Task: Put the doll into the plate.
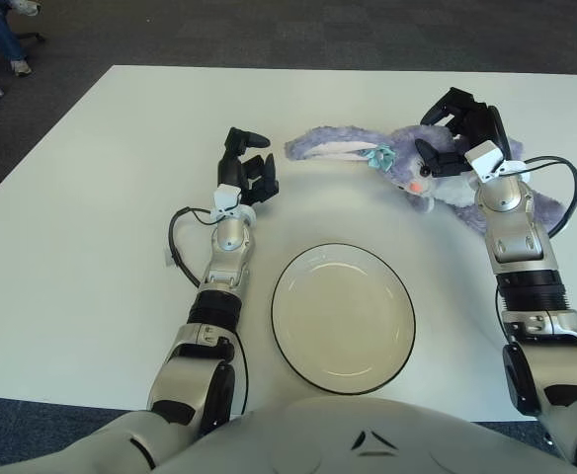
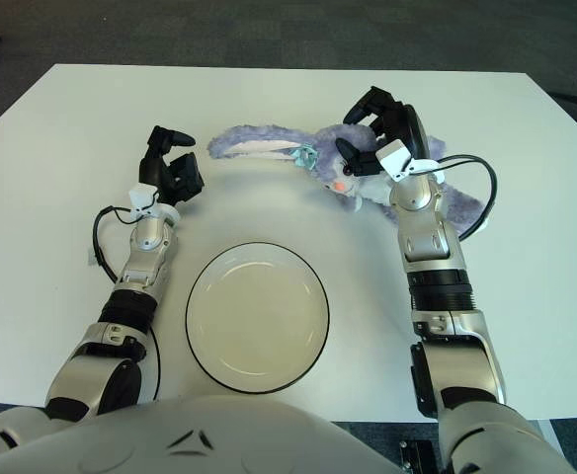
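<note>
The doll [image 1: 353, 150] is a purple plush bunny with long ears and a teal bow. It lies on its side on the white table [image 1: 91, 197], behind and to the right of the plate. My right hand [image 1: 454, 133] sits over the bunny's head, black fingers curled around it from above. The white plate [image 1: 343, 316] with a dark rim lies near the table's front edge, with nothing in it. My left hand [image 1: 248, 166] stands upright left of the bunny's ear tips, fingers relaxed and holding nothing.
A black cable [image 1: 175, 247] loops beside my left forearm on the table. Another cable [image 1: 555, 197] arcs off my right wrist. Dark carpet surrounds the table, with chair legs and someone's feet [image 1: 2, 35] at the far left.
</note>
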